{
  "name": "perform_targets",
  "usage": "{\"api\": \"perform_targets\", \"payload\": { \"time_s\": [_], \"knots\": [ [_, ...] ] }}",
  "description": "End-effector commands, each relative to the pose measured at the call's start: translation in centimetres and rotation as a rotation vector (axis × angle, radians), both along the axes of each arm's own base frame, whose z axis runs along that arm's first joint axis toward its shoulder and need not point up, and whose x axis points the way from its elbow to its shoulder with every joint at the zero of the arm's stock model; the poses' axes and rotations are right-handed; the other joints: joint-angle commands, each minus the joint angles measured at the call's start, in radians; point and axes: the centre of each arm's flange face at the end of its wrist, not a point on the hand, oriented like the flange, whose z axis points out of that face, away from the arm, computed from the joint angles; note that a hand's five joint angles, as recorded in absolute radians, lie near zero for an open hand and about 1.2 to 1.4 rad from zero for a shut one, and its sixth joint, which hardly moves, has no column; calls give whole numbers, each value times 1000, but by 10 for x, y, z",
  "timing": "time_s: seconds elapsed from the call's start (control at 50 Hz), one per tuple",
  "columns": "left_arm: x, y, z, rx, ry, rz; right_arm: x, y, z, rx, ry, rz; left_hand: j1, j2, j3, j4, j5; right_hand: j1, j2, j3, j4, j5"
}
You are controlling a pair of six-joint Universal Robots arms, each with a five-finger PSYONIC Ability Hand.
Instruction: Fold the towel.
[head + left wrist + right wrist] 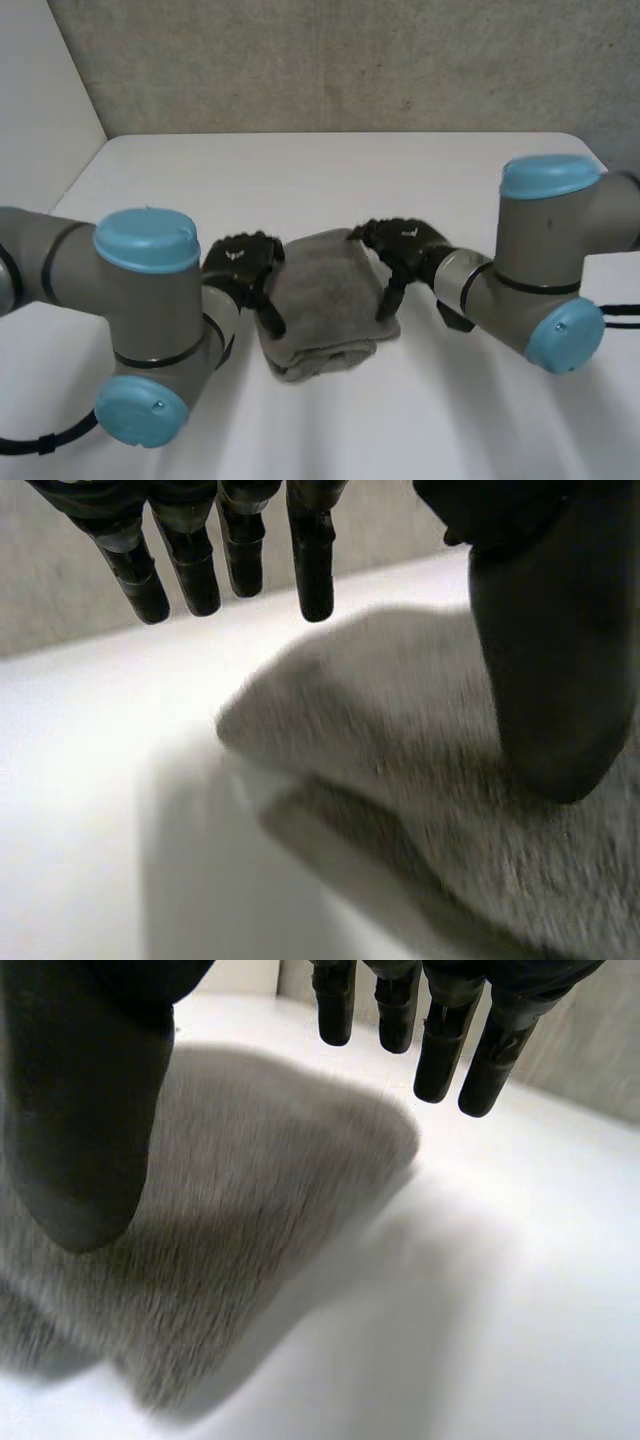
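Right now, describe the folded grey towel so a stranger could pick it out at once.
Start at the white table and look between the black left hand and black right hand. There lies the folded grey terry towel, a thumb of each hand over it. It is the only soft, fuzzy thing among hard machine parts.

The towel [325, 300] lies mid-desk [330, 180], with the left hand [242, 262] at its left side and the right hand [400, 245] at its right.
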Motion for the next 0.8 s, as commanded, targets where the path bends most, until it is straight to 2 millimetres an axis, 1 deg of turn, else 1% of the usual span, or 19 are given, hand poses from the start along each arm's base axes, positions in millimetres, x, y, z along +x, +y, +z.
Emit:
{"api": "perform_targets", "payload": {
  "time_s": [0.02, 0.04, 0.08, 0.1, 0.14, 0.16, 0.18, 0.2, 0.24, 0.26, 0.3, 0.46, 0.68, 0.8],
  "knots": [
    [1, 1, 69, -160, 109, 3, -13, 0, 77, -199, -85, -87, -11, -19, -17, -18, -15, -13, -39, -73, -79, -64],
    [2, 1, 69, -161, 109, 3, -13, 0, 77, -200, -86, -88, -11, -19, -17, -18, -15, -13, -39, -73, -79, -64],
    [6, 2, 102, -233, 157, 10, -26, 1, 111, -294, -102, -202, -14, -22, -20, -21, -18, -13, -39, -73, -79, -64],
    [6, 2, 102, -233, 157, 10, -26, 1, 111, -294, -102, -202, -14, -22, -20, -21, -18, -13, -39, -73, -79, -64],
    [13, 1, 130, -298, 201, 29, -44, -1, 138, -372, -107, -326, -11, -19, -17, -18, -15, -13, -39, -73, -79, -64],
    [13, 1, 130, -298, 201, 29, -44, -1, 138, -372, -107, -327, -11, -19, -17, -18, -15, -13, -39, -73, -79, -64],
    [20, -3, 140, -322, 211, 50, -51, -2, 149, -401, -115, -371, -11, -19, -17, -18, -15, -13, -39, -73, -79, -64],
    [20, -3, 140, -323, 211, 50, -51, -2, 149, -401, -115, -372, -11, -19, -17, -18, -15, -13, -39, -73, -79, -64],
    [34, -11, 152, -347, 191, 93, -60, -4, 163, -432, -129, -410, -5, -13, -11, -12, -9, -13, -39, -73, -79, -64],
    [34, -11, 153, -347, 191, 93, -60, -4, 163, -432, -129, -410, -5, -13, -11, -12, -9, -13, -39, -73, -79, -64],
    [43, -13, 160, -357, 139, 115, -63, -6, 167, -437, -130, -411, -5, -13, -11, -12, -9, -13, -39, -73, -79, -64],
    [48, -11, 169, -361, 94, 129, -67, -7, 167, -409, -112, -415, -5, -13, -11, -12, -9, -13, -39, -73, -79, -64],
    [49, -9, 175, -357, 92, 137, -69, -9, 166, -406, -114, -423, 1, -7, -5, -7, -3, -13, -39, -73, -79, -64],
    [49, -10, 174, -349, 90, 139, -69, -10, 164, -401, -110, -423, 1, -7, -5, -7, -3, -13, -39, -73, -79, -64]
  ]
}}
